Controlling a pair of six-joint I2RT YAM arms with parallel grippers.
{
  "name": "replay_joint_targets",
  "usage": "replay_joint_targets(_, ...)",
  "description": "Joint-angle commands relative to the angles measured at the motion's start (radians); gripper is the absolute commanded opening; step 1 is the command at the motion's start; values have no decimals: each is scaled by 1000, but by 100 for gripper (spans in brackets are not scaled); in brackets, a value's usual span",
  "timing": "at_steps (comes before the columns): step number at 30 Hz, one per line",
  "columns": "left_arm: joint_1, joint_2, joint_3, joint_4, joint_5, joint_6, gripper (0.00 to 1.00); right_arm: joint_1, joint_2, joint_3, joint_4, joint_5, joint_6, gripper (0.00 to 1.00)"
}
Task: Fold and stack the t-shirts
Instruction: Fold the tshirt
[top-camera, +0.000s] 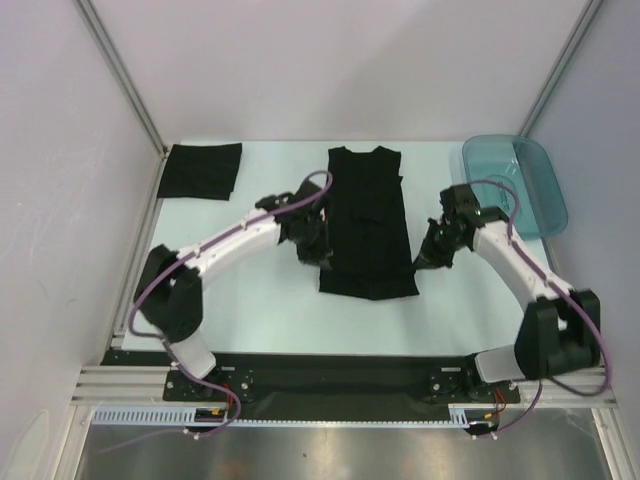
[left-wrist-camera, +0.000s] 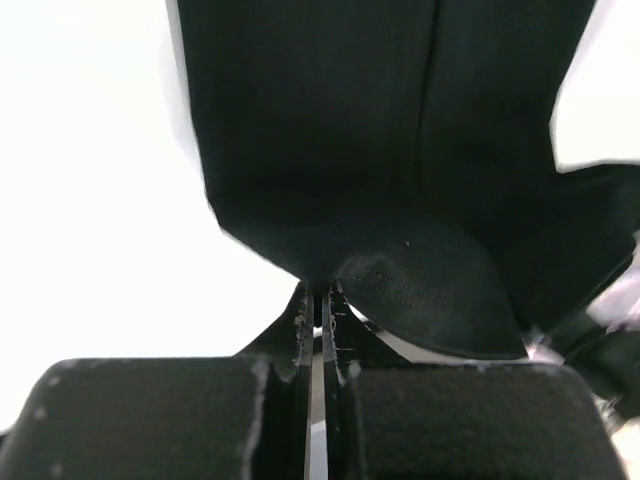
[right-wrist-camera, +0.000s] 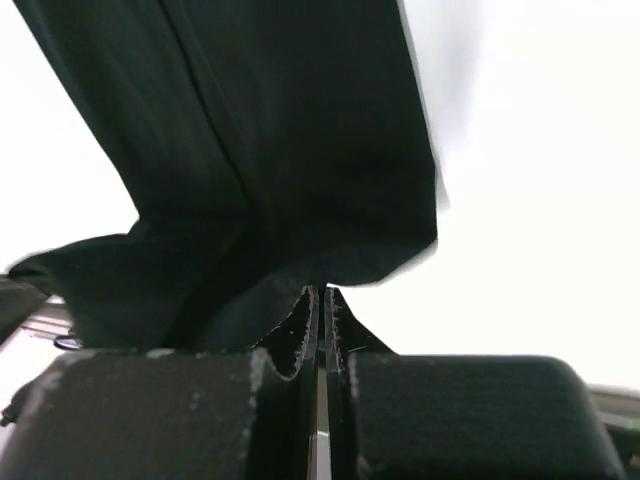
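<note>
A black t-shirt lies lengthwise in the middle of the table, its sides folded in and its collar at the far end. My left gripper is at its near left corner and my right gripper at its near right side. In the left wrist view the gripper is shut on the shirt's edge, with a fold of hem curling to the right. In the right wrist view the gripper is shut on the cloth, which is lifted and creased. A second black t-shirt lies folded at the back left.
A translucent teal plastic tray stands at the back right, close behind my right arm. Grey walls and metal frame posts bound the table on the left, back and right.
</note>
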Motion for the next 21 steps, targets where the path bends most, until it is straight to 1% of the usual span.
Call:
replay_joint_targets(1, 91, 129, 228, -122, -25, 141, 0, -27, 145, 159, 68, 3, -82, 0)
replay_joint_targets(3, 117, 235, 360, -157, -28, 181, 0, -42, 267, 226, 78, -6, -120, 0)
replay_joint_targets(5, 151, 307, 445, -195, -16, 199, 0, -56, 344, 321, 82, -22, -138, 0)
replay_joint_targets(6, 159, 383, 524, -206, -14, 214, 0, -64, 377, 348, 90, -33, -151, 0)
replay_joint_targets(7, 171, 416, 565, -223, -9, 224, 0, -73, 439, 380, 92, -35, -154, 0)
replay_joint_targets(9, 180, 505, 664, -263, -12, 242, 0, -81, 498, 461, 84, -35, -176, 0)
replay_joint_targets(12, 202, 572, 720, -286, 7, 241, 0, -98, 584, 539, 72, -56, -188, 0)
replay_joint_targets(18, 239, 600, 720, -246, 20, 221, 0, -116, 699, 641, 89, -92, -210, 0)
replay_joint_targets(21, 256, 625, 738, -233, 49, 216, 1, -118, 749, 679, 81, -104, -217, 0)
